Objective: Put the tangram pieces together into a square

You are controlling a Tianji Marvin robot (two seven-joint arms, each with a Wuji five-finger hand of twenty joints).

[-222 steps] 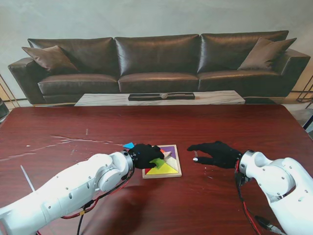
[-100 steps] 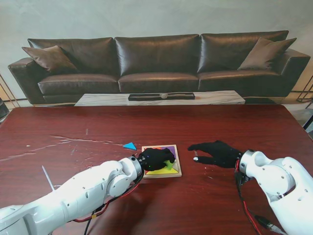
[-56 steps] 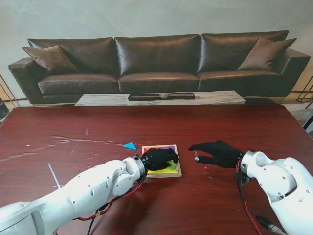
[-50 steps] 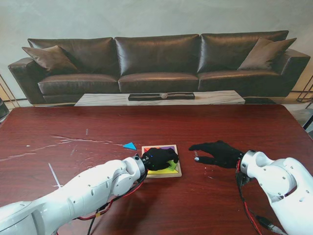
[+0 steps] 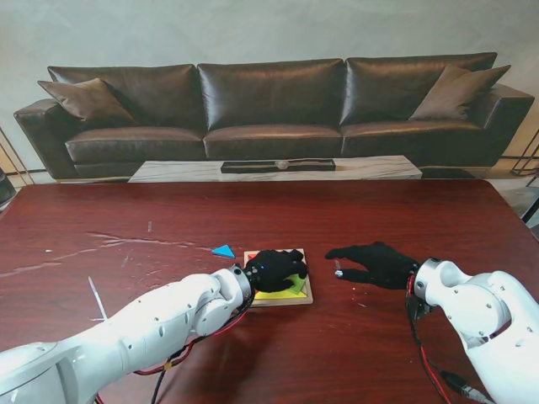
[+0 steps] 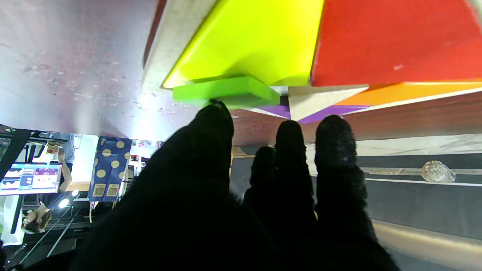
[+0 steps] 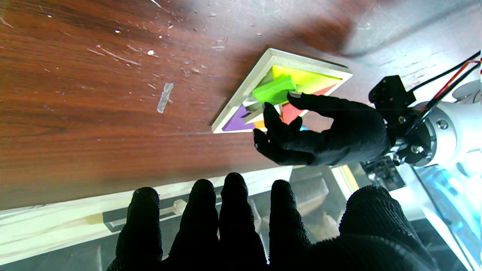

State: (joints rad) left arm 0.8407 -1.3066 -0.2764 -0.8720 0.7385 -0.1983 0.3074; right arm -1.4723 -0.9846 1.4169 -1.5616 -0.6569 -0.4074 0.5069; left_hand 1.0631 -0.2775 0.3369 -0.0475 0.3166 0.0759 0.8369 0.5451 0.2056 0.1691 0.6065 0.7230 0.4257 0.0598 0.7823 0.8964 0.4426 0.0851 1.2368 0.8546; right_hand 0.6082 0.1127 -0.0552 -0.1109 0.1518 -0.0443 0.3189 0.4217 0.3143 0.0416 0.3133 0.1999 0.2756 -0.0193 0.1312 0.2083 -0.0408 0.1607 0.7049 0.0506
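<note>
Left robot hand (image 5: 276,269) over the tangram tray (image 5: 307,290), thumb touching a tilted green piece (image 7: 274,90), not pinching. Right robot hand (image 5: 370,263) spread, at 3 o'clock. Risk: piece riding up, jamming unseated.

The left hand (image 6: 233,210) — one fingertip (image 6: 214,113) touching the green piece (image 6: 226,92) — hovers beside the yellow piece (image 6: 256,37).
</note>
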